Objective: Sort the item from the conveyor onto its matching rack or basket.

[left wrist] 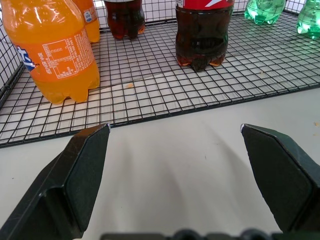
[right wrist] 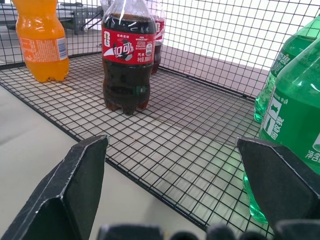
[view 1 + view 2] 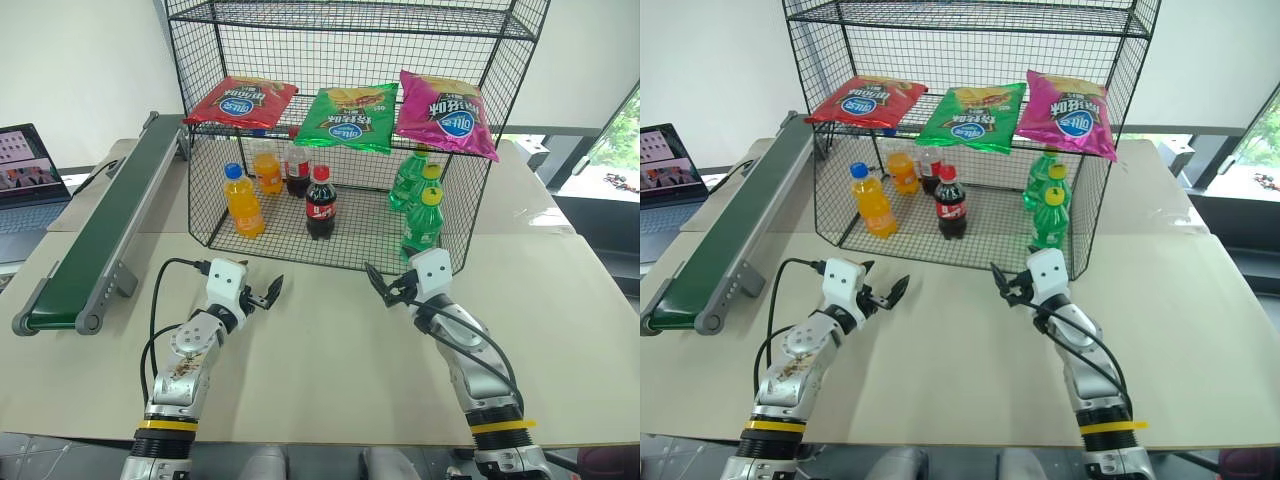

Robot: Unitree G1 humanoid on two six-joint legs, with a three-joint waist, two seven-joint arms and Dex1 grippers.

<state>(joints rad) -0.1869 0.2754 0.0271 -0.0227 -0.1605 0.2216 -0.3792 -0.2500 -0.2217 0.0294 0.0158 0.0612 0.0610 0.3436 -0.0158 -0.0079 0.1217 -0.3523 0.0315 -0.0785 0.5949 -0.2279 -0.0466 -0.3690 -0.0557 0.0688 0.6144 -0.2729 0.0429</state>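
The green chip bag lies on the middle shelf of the black wire rack, between a red bag and a magenta bag. The dark-green conveyor runs along the table's left side, and nothing lies on the stretch of belt in view. My left gripper hovers over the table just in front of the rack's lower shelf, open and holding nothing; in the left wrist view its fingers stand wide apart. My right gripper is level with it to the right, also open and holding nothing.
On the rack's bottom shelf stand orange soda bottles, cola bottles and green bottles. A laptop sits at the far left, beyond the conveyor. The beige table spreads out between and in front of my arms.
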